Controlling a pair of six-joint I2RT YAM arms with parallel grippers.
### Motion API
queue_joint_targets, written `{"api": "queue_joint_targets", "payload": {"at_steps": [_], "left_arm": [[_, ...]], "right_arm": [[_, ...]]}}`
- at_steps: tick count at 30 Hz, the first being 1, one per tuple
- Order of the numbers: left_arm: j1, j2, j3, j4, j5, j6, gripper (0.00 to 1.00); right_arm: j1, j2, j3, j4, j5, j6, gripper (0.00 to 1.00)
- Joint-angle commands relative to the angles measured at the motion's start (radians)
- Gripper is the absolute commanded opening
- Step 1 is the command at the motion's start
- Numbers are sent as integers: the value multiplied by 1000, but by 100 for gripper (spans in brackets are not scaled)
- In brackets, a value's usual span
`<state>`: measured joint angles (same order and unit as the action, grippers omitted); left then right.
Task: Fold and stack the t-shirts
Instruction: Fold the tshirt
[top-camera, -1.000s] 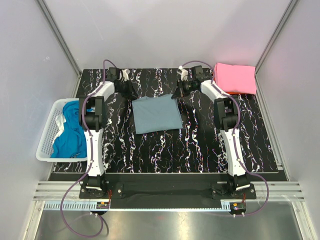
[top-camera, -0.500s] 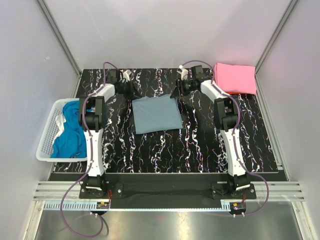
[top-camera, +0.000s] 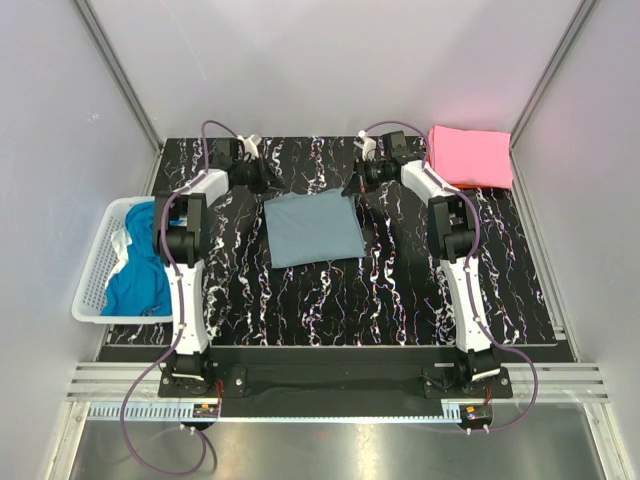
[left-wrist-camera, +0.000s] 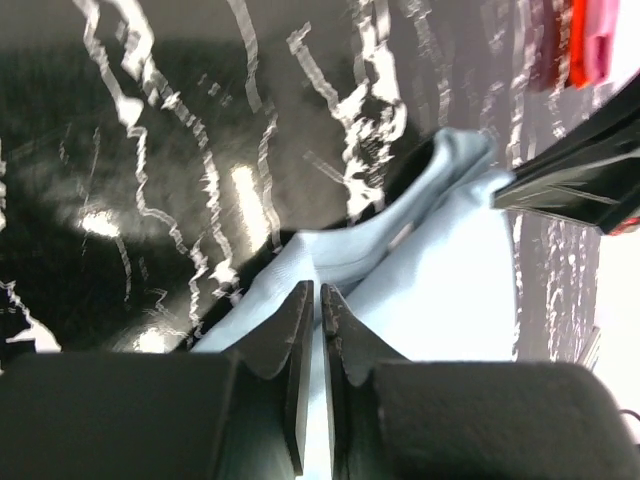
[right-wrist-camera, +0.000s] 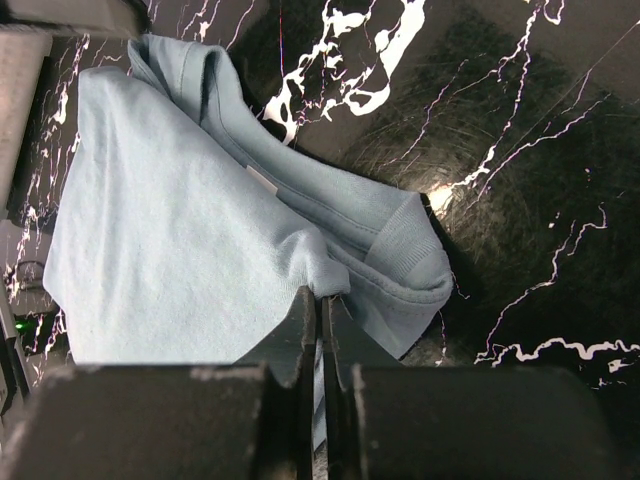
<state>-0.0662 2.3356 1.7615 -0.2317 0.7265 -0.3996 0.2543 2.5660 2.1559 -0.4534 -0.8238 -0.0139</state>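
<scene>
Grey-blue t-shirt (top-camera: 313, 228), far-left corner pinched in nearly closed left hand (left-wrist-camera: 314, 290), far-right corner in fully closed right hand (right-wrist-camera: 319, 298).

Soft matt cloth in the grey-blue t-shirt (top-camera: 313, 228), finely knit, with a ribbed collar and stitched hems. Same matt cloth in the pink t-shirt (top-camera: 470, 155) and the bright blue t-shirts (top-camera: 140, 275). White plastic mesh for the basket (top-camera: 92, 295). Glossy, smooth black table (top-camera: 400, 290), marble-veined in white, throwing back glare. Dull silvery metal rail (top-camera: 570, 380) along the near edge.
</scene>
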Motion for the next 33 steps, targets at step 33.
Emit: {"api": "queue_joint_targets", "payload": {"at_steps": [33], "left_arm": [[-46, 154, 239, -195, -131, 31, 10]], "right_arm": [[-29, -125, -240, 330, 78, 169, 0]]}}
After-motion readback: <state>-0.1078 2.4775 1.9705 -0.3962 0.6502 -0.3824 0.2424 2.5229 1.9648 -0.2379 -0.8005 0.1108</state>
